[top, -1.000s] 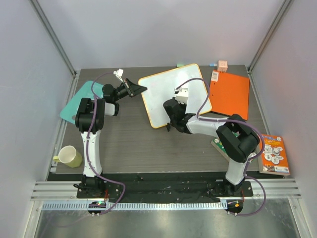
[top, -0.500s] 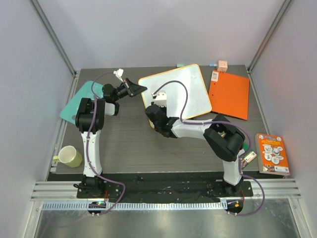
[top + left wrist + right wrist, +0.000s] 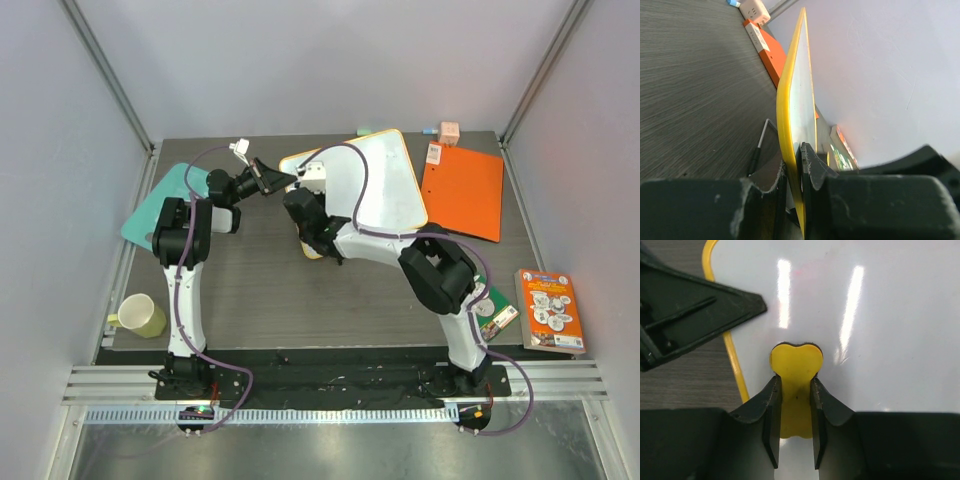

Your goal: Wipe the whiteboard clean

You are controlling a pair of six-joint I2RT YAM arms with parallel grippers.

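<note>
The whiteboard [image 3: 385,180] lies at the back of the table, white with a yellow rim, and its visible face shows no scribbles. My left gripper [image 3: 281,180] is shut on its left corner; in the left wrist view the yellow rim [image 3: 790,100] stands edge-on, pinched between the jaws of my left gripper [image 3: 799,165]. My right gripper [image 3: 312,188] is over the board's left part, close to the left gripper. In the right wrist view my right gripper [image 3: 793,382] is shut on a yellow eraser [image 3: 796,362] pressed flat on the whiteboard [image 3: 880,315].
An orange folder [image 3: 462,190] lies right of the board, with a small pink box [image 3: 449,131] behind it. A teal sheet [image 3: 165,195] sits at the left and a yellow-green mug [image 3: 140,315] at the near left. A booklet [image 3: 552,310] rests at the right edge.
My right gripper has swept the eraser leftward across the board, from its middle to its left corner. The left gripper has kept its hold on the corner.
</note>
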